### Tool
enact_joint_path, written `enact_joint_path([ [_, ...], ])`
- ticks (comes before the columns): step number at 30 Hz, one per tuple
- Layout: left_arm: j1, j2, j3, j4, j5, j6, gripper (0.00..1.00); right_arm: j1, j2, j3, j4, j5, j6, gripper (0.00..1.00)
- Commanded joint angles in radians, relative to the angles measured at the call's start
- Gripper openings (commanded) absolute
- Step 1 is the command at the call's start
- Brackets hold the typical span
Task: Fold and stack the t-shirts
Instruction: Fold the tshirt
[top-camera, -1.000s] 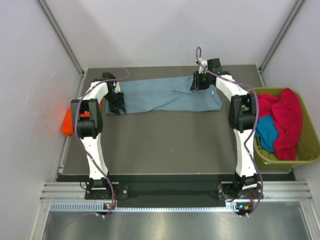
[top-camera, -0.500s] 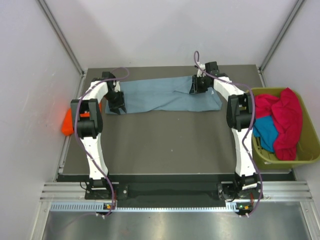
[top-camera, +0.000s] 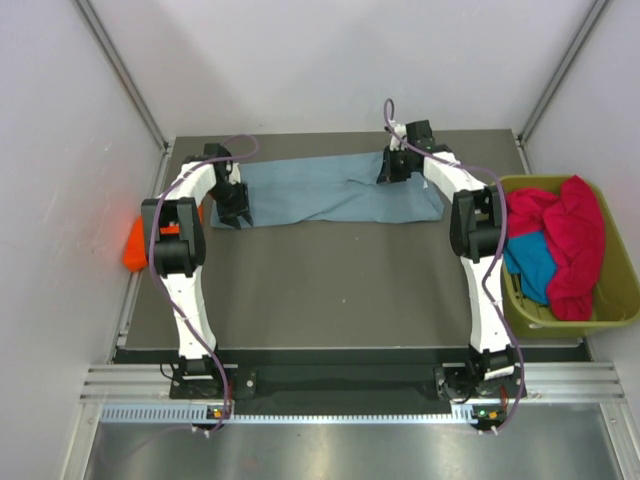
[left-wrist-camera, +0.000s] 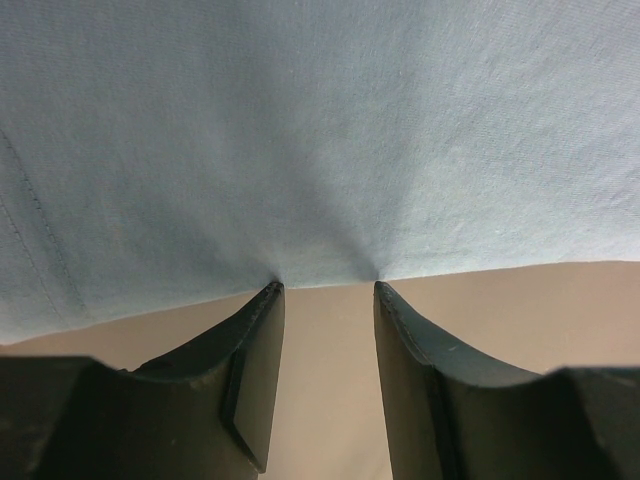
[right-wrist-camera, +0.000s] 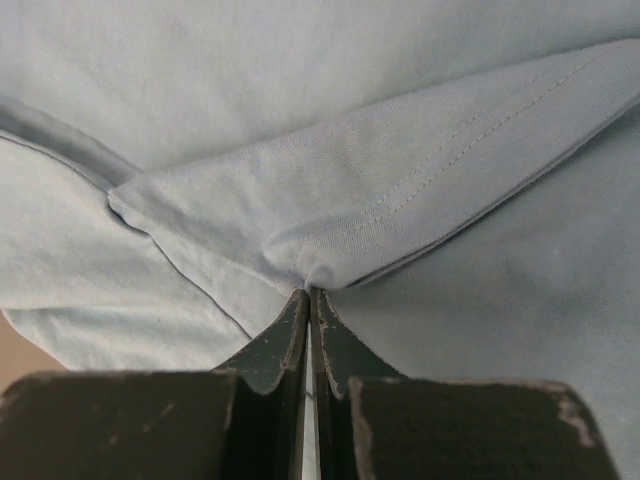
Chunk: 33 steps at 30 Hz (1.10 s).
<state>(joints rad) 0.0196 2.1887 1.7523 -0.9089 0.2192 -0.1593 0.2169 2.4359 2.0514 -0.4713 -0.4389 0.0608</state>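
Right gripper (right-wrist-camera: 308, 292) is now pinching a raised fold of the grey-blue shirt (right-wrist-camera: 400, 190): its jaws, apart a second ago, are pressed together with the cloth bunching at their tips. Over the same second it has been drifting slightly leftward over the right part of the shirt. Left gripper (left-wrist-camera: 328, 288) is sitting at the shirt's near edge, by its left end, with its jaws apart and bare table showing between them; it is gripping nothing, though the edge is puckering at each tip. Judgement: the right-side grasp is secured, so a fold of this shirt can begin once the left side is also closing. The shirt is lying stretched across the far part of the table (top-camera: 330, 280), close to the back edge, so little room is remaining behind it. A broad bare area is lying open toward the near side for pulling or folding. The bin (top-camera: 610, 310) at the right is holding the crimson shirt (top-camera: 570, 240) and teal shirt (top-camera: 528, 262). The orange-red shirt (top-camera: 135, 245) is waiting off the left edge.
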Motion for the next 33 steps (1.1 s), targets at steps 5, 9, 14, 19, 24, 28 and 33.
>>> enact_joint_path([
  [5,0.0,0.003,0.032,0.008,0.002,-0.009,0.46,0.016,0.0,0.111,0.051,-0.003,0.017,0.0],
  [9,-0.001,0.0,0.027,0.008,0.002,-0.008,0.46,0.022,0.041,0.177,0.079,0.006,0.025,0.0],
  [14,0.0,-0.014,0.016,0.002,-0.007,-0.002,0.46,0.041,0.1,0.248,0.112,0.02,0.057,0.0],
  [19,-0.006,-0.032,-0.008,-0.001,-0.015,0.009,0.46,0.058,0.152,0.306,0.16,0.026,0.073,0.0],
  [24,-0.017,-0.04,-0.011,-0.001,-0.026,0.018,0.46,0.084,0.189,0.36,0.206,0.043,0.083,0.0],
  [28,-0.045,-0.04,-0.013,-0.001,-0.029,0.02,0.47,0.104,0.196,0.378,0.229,0.049,0.099,0.19],
  [33,-0.049,-0.043,-0.01,-0.004,-0.029,0.021,0.47,0.105,0.143,0.383,0.221,0.094,0.086,0.5],
])
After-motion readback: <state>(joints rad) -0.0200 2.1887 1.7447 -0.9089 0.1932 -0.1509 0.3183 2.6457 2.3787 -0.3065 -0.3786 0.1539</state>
